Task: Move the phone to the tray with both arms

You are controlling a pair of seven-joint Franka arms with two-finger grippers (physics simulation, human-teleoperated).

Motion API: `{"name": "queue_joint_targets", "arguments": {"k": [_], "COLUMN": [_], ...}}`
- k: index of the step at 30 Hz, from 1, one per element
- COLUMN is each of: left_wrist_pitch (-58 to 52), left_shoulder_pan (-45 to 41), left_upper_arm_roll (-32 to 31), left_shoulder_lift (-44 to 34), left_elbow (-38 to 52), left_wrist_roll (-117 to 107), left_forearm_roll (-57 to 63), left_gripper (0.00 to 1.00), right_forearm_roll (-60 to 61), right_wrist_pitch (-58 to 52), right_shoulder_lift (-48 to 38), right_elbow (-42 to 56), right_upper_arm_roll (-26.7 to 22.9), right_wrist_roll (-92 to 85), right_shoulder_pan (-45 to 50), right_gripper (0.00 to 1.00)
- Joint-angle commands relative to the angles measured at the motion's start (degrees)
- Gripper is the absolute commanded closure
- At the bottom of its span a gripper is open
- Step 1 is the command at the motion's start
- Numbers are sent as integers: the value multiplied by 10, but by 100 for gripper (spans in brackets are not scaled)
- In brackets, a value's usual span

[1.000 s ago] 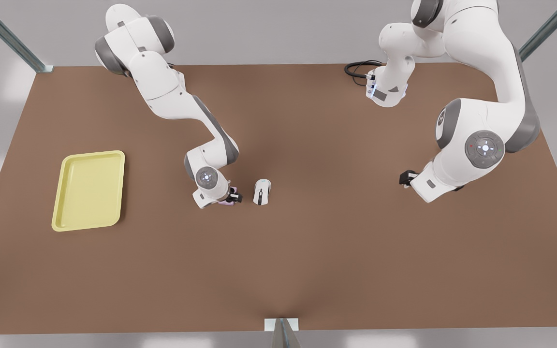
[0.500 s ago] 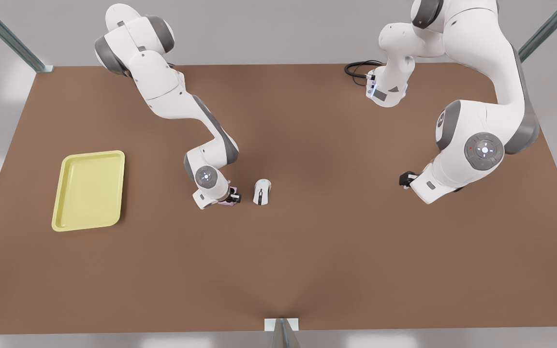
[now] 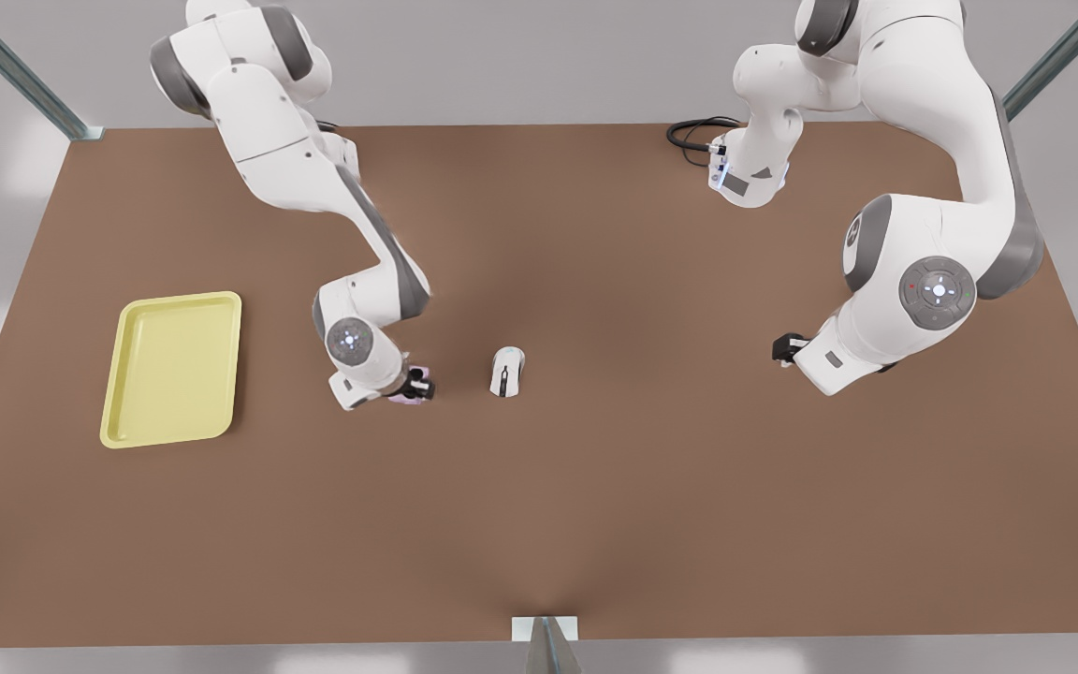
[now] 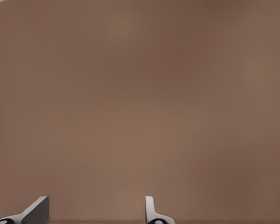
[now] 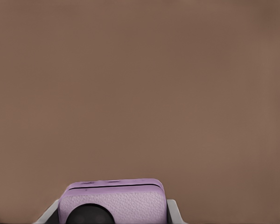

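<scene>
Brown table: flat matte top, spanning nearly the whole front view; same plain brown surface seen in both wrist views.

White computer mouse: small, dark stripe down its middle, resting on the table near centre, long axis roughly toward the near edge.

Black cable: looped, lying at the table's far edge, toward the front view's right.

Grey metal struts: two, slanting in from the upper corners, one at each far corner of the table.

Pale bracket with grey post: at the middle of the near table edge.

Light grey backdrop beyond the far edge.
</scene>
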Motion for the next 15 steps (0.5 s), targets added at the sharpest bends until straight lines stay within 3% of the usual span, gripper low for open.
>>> {"name": "queue_joint_targets", "arguments": {"k": [1,4,7,10,15], "left_wrist_pitch": [-1,-1,0,0,0], "left_shoulder_pan": [0,0,0,0,0], "left_upper_arm_roll": [0,0,0,0,0], "left_shoulder_lift": [-1,-1,-1,-1,0], "left_elbow": [0,1,1,1,1], "left_wrist_roll": [-1,-1,-1,-1,-1], "left_forearm_roll": [-1,-2,-2,-2,-2], "left_gripper": [0,0,0,0,0], "right_forearm_roll": [-4,-4,-5,-6,-12], "right_wrist_pitch": [-56,-55,-55,-55,-16], "right_shoulder_lift": [-12,-47,-67,-69,-36], "right_elbow": [-17,-70,-110,-120,-105], "right_upper_arm_roll": [-20,-22,-116,-129,-182], "right_wrist_roll": [-179,-300,-452,-597,-712], "right_shoulder_pan": [-14,-100,-116,-214,-233], "right_gripper": [26,24,24,23,23]}}
